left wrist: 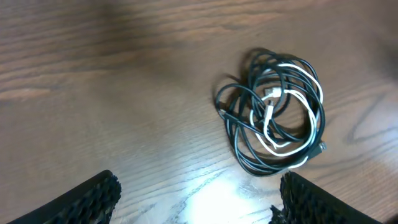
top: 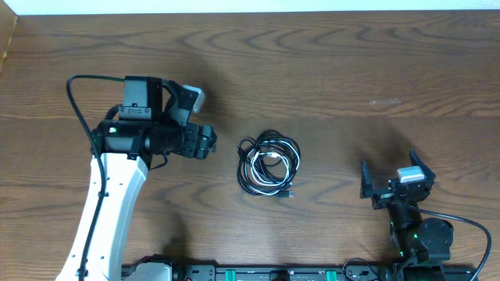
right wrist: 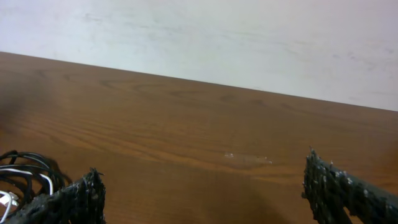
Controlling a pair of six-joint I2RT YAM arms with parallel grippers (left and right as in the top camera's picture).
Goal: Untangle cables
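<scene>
SPOTTER: Black thin cords wound up with one shorter white cord, the cables [top: 269, 162], lie as a single loose coil on the brown wood-grain table [top: 351, 78]. Nothing touches them.

OPERATOR: Where is that against my fingers?

SPOTTER: Your left gripper [top: 209, 142] hangs near the coil, nose aimed at it. In its wrist view the bundle sits ahead of the fingertips, off toward the finger at the right of that view [left wrist: 311, 199], not between the two. Your right gripper [top: 391, 181] is well apart. Its wrist view catches only the coil's edge, beyond the finger at the left [right wrist: 68, 202].

OPERATOR: And the fingers themselves?

SPOTTER: Both pairs released, spread wide, grasping nothing.

OPERATOR: Why set up like that?

SPOTTER: My reading is that spread jaws suit a first approach, since you need a gap to drop over one strand. Left is placed as the nearer worker. Right sits back, probably so it won't snag the coil. The white cord threads through the black loops, with its pale plug end [left wrist: 272, 93] near the middle. I judge the untangling not yet begun, and the white cord is your easiest strand to single out. Pinch two strands at once and the whole coil will likely drag.
</scene>
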